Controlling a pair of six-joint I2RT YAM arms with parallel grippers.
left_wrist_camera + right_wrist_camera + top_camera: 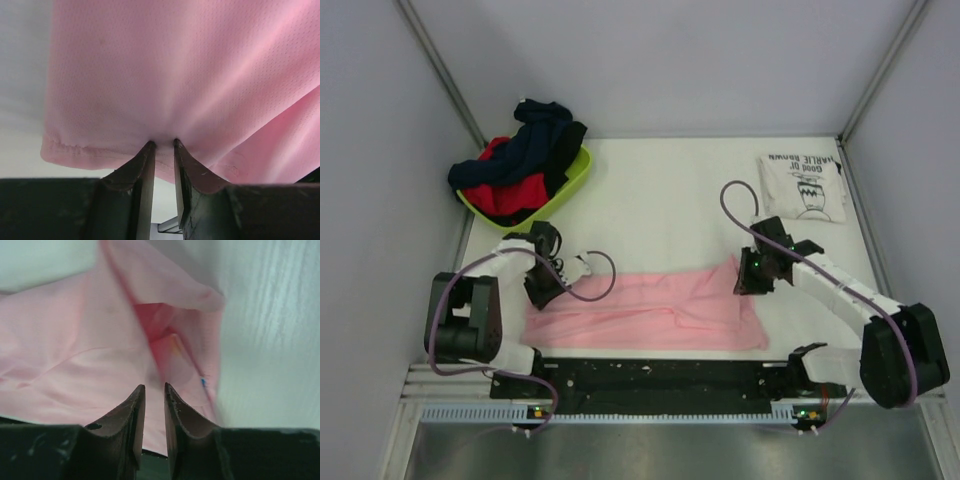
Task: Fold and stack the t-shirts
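A light-pink t-shirt [650,315] lies spread in a long band on the table [660,200], near-side and right of the lime-green basket [575,175] heaped with dark clothes, while a folded white t-shirt [802,187] sits well to the basket's right. The left gripper [542,288] works the pink end closest to the basket, fingertips [150,147] pressed into the puckered hem. The right gripper [752,280] hangs over the corner farthest from the basket. Both claws stand narrowly parted, and the right one is empty, but it cannot be told whether the left one is grasping the cloth.

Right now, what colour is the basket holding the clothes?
The basket is lime green, clearest in the top external view.
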